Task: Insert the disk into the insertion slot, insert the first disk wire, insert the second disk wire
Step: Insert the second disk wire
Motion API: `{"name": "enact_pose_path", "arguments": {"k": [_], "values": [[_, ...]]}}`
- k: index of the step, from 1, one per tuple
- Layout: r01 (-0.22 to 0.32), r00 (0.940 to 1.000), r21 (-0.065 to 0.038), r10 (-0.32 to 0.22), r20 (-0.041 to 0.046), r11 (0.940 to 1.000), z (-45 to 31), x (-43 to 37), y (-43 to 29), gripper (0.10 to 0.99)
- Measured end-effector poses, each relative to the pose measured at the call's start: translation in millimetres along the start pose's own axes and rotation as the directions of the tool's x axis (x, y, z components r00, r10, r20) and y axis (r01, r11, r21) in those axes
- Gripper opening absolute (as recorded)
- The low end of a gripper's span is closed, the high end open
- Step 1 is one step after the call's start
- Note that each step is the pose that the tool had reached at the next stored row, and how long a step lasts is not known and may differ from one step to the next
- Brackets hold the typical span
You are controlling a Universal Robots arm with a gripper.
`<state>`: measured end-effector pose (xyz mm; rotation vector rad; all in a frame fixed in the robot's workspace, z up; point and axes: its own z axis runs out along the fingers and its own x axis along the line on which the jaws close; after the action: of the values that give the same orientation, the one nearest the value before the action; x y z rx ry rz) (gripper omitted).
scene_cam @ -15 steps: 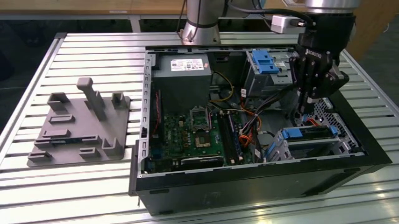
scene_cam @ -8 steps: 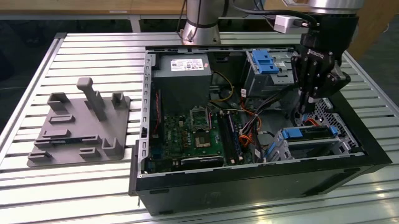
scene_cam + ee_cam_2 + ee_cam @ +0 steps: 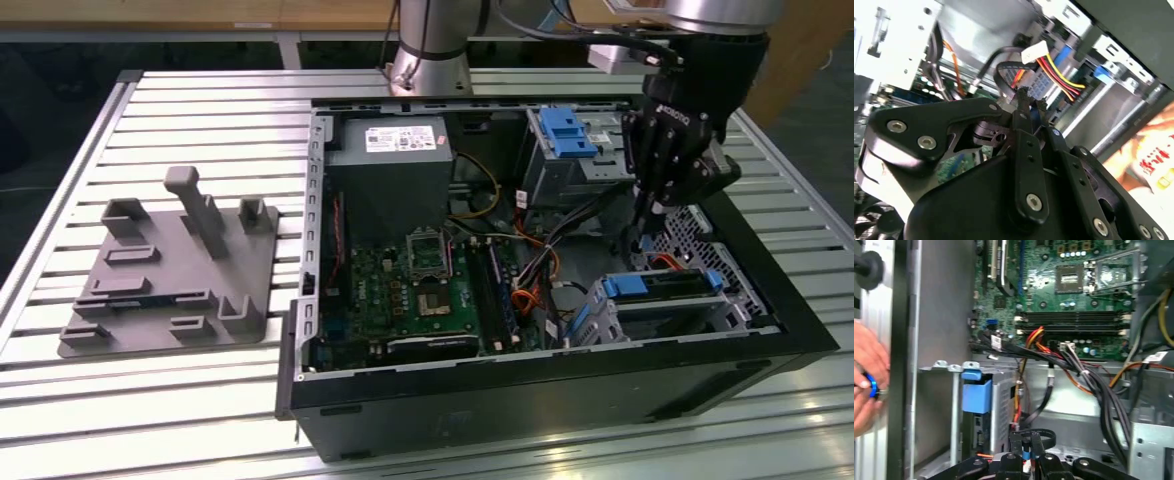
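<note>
Right of the grey fixture (image 3: 160, 270), inside the open case (image 3: 534, 400), the gripper (image 3: 639, 230) hangs with fingers pinched shut on a black wire (image 3: 1003, 66), apparently lining it up with the disk (image 3: 663, 284), already seated in the slot (image 3: 674, 318) just beside.

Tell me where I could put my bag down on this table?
The slatted table is bare between the grey fixture and its near edge, and beyond the fixture, on the exterior view's left. Inside the computer case it is crowded: wires run close beside the gripper.

Green motherboard (image 3: 427, 290), blue-framed disk (image 3: 667, 284), black end effector (image 3: 1030, 102)
</note>
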<state>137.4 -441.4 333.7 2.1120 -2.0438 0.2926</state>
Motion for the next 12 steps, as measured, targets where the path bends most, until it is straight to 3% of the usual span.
{"name": "enact_pose_path", "arguments": {"k": [9,10,12], "values": [[-0.001,0.9943,0.003,0.001,0.1065,1.0000,-1.7,5.0,-0.1,0.196],[-0.002,0.9935,0.003,0.001,0.1134,1.0000,-2.0,6.5,-0.1,0.196],[-0.002,0.9931,0.004,0.001,0.1170,1.0000,-1.5,10.5,0.1,0.196]]}}
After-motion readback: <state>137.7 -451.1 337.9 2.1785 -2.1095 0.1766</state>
